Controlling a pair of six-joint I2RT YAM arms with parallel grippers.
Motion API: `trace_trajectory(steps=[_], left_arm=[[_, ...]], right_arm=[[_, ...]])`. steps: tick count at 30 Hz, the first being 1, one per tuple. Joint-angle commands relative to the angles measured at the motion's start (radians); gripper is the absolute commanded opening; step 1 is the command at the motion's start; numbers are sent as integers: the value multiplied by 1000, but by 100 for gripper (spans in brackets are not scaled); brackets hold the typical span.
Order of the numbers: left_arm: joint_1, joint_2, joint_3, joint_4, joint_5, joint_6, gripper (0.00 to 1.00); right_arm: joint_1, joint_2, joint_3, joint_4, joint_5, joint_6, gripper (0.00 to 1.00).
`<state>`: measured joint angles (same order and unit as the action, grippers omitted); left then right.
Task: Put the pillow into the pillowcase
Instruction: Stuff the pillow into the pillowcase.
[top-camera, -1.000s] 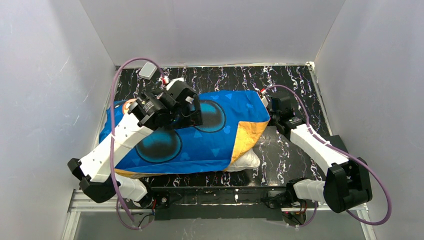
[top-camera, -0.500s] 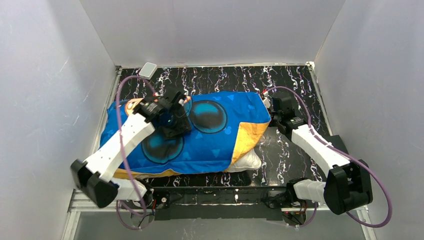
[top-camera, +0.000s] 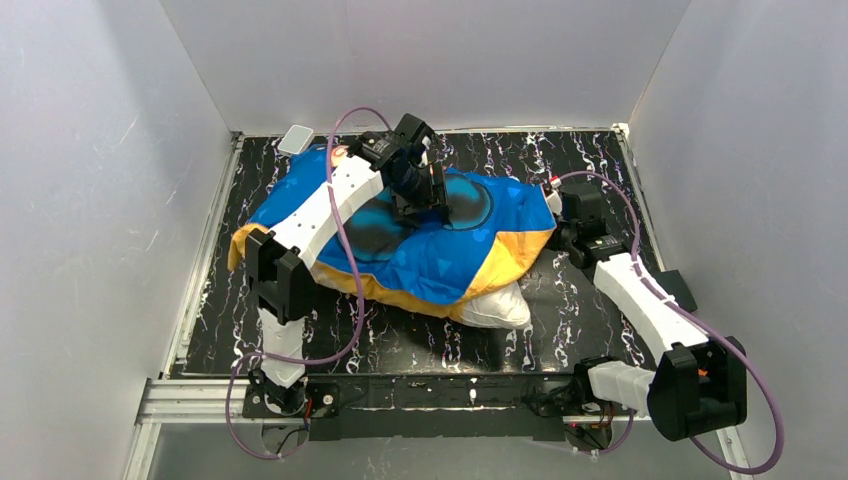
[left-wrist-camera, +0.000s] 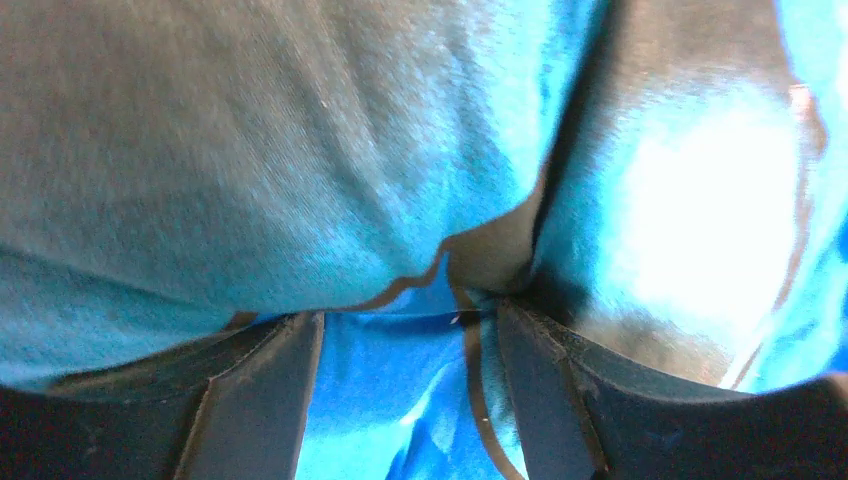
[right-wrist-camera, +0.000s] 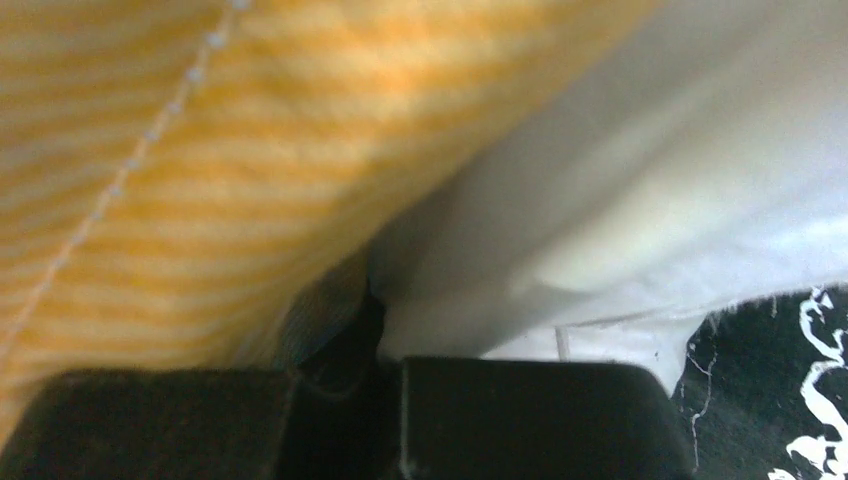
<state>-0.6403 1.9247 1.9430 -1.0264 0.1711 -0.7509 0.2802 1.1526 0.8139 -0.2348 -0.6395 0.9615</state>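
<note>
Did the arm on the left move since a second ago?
Yes. The left gripper went toward the back wall and rightward over the pillowcase, away from the table's left edge, ending beside the black ear print.

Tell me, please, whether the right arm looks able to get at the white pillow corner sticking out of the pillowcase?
Probably yes: the pillow corner lies bare near the right pincer, which already sits at the pillowcase edge, with nothing between them.

pillowcase (top-camera: 430, 255): soft cloth | pillow (top-camera: 497, 308): matt white fabric | table (top-camera: 590, 160): glossy marbled
</note>
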Motion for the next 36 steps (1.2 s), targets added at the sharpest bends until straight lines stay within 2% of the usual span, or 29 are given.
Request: trace_trajectory(steps=[1,4,9,15,20,24,27,29,33,35,36], left_arm=[[-13,36,135,87,14,81,65],[-13,-37,182,69,-3,91,70],[-49,-145,236,73,50,85,73],[-212,-163,255,74,56,116,76],[-332,-132,196,75,-44,150,80],[-370,-117,179,78,-196,218,98],[-383,-120,182,45,-366,233,98],[-384,-113,182,19,-437,247,98],[-387,-58,185,19,-418,312,98],[-395,-18,211,21,-391,345,94],[-400,3,231,20,-382,361,88]], right_arm=[[33,41,49,188,-138,79,1],[41,96,81,225,-136,92,1],[73,144,108,320,-119,138,1],[120,181,116,407,-101,197,1],[120,194,135,420,-105,212,1],[93,178,139,303,-83,156,1],[79,167,105,389,-118,199,1],[80,164,106,378,-122,196,1],[79,157,110,347,-126,180,1],[79,147,105,349,-125,187,1],[79,140,105,348,-117,189,1]])
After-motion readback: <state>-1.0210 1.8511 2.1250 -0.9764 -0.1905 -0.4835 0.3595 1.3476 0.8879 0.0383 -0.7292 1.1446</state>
